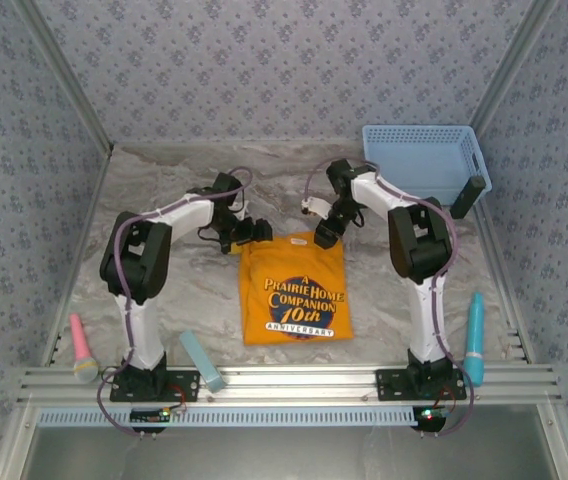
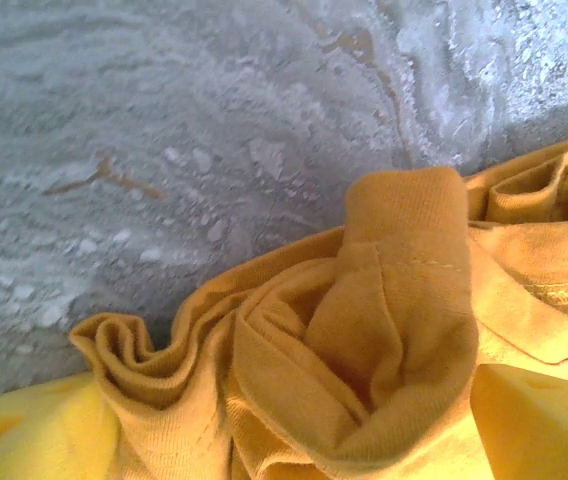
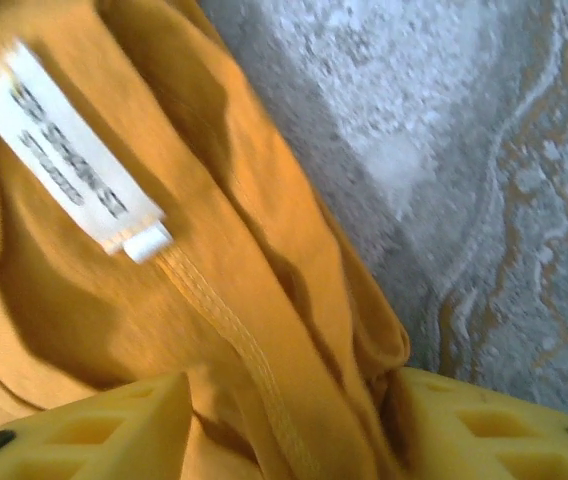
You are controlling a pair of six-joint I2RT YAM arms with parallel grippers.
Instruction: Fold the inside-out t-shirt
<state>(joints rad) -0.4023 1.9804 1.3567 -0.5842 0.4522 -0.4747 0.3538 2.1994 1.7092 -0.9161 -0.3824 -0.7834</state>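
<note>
1. Desk (image 1: 174, 290) of grey marbled pattern, seen from above: the orange-yellow cotton t-shirt (image 1: 294, 295) lies at its middle as a folded rectangle, yellow and white lettering up. Its near edge stops just short of the arm bases. The left end effector (image 1: 256, 232) and the right end effector (image 1: 324, 237) sit at its far corners. Bare desk lies open to the left and right of the cloth. A light blue plastic basket (image 1: 424, 160) stands in the far right corner, well apart.
2. Left wrist: the left end effector (image 2: 294, 440) is open, its yellow fingers (image 2: 24, 440) spread wide either side of a bunched, rolled edge of the t-shirt (image 2: 384, 330). Bare desk (image 2: 164, 150) lies beyond that edge.
3. Right wrist: the right end effector (image 3: 284, 440) stands partly open, its yellow fingers (image 3: 84, 430) straddling the stitched neck edge. The white neck label (image 3: 69, 160) lies flat on the cloth, and bare desk (image 3: 484, 150) runs along the right.
</note>
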